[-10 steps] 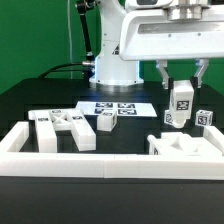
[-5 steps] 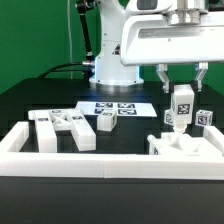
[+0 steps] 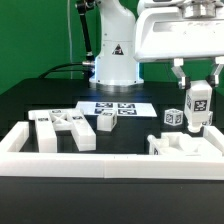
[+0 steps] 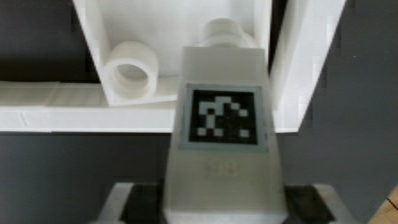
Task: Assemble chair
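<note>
Chair parts (image 3: pixel 62 130) lie loose on the table (image 3: pixel 30 100) behind the front border rail (image 3: pixel 90 160), toward the exterior view's left. At the exterior view's right, the gripper (image 3: pixel 198 88) has its jaws pinching one tagged leg (image 3: pixel 199 106), which stands upright. The marker board (image 3: pixel 118 106) lies beyond.

Plain green backdrop (image 3: pixel 30 30), black table (image 3: pixel 25 95)

Bright, even light falls from overhead in the exterior view. The glossy robot arm (image 3: pixel 178 38) is nearly washed out, while the black tabletop (image 3: pixel 40 95) shows only a faint sheen. Shadows on the tabletop are soft and short. In the wrist view the close chair part (image 4: pixel 222 175) is blurred, and its tag (image 4: pixel 222 114) is fuzzy-edged and greyish.
</note>
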Motion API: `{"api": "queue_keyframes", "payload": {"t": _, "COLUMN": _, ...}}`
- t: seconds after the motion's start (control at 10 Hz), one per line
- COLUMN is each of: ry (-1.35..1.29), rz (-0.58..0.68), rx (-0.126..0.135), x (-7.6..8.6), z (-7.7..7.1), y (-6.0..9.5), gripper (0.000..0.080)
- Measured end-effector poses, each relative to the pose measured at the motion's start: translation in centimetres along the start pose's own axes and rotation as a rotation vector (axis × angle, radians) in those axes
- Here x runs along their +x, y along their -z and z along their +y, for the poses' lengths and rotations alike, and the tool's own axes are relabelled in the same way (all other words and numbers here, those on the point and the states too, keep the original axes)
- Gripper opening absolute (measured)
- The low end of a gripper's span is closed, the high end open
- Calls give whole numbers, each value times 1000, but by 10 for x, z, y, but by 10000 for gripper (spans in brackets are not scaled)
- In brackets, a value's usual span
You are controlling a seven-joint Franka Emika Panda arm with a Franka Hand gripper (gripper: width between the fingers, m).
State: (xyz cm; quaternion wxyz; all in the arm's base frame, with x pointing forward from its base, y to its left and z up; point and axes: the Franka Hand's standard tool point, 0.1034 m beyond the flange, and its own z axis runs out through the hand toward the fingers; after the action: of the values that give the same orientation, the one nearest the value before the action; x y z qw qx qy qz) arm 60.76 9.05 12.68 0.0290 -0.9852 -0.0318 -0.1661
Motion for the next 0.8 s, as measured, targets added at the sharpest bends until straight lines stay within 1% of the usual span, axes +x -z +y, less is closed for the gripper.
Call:
{"api": "queue_keyframes", "payload": {"t": 0.1, "ry": 0, "rz": 20, "rx": 0, "x": 2, "z": 0, "y": 0, "gripper": 290}}
{"api": "queue_keyframes", "payload": {"t": 0.2, "ry": 4, "rz": 105, "rx": 0, "x": 7, "z": -1, "y": 1, "gripper": 290}}
{"api": "queue_keyframes", "payload": {"t": 0.3, "ry": 13, "rz": 175, "rx": 2, "x": 6, "z": -5, "y": 0, "gripper": 291}}
{"api": "queue_keyframes", "payload": {"t": 0.4, "ry": 30, "rz": 157, "rx": 3, "x": 3, "z": -7, "y": -4, "gripper": 291}}
{"api": "queue_keyframes", "payload": {"t": 0.5, "ry": 42, "rz": 164, "rx": 5, "x": 5, "z": -11, "y": -4, "gripper": 291}}
{"api": "queue_keyframes", "payload": {"t": 0.6, "ry": 60, "rz": 163, "rx": 7, "x": 3, "z": -16, "y": -7, "gripper": 290}}
{"api": "queue_keyframes", "payload": {"t": 0.8, "ry": 127, "rz": 160, "rx": 2, "x": 4, "z": -16, "y": -12, "gripper": 290}}
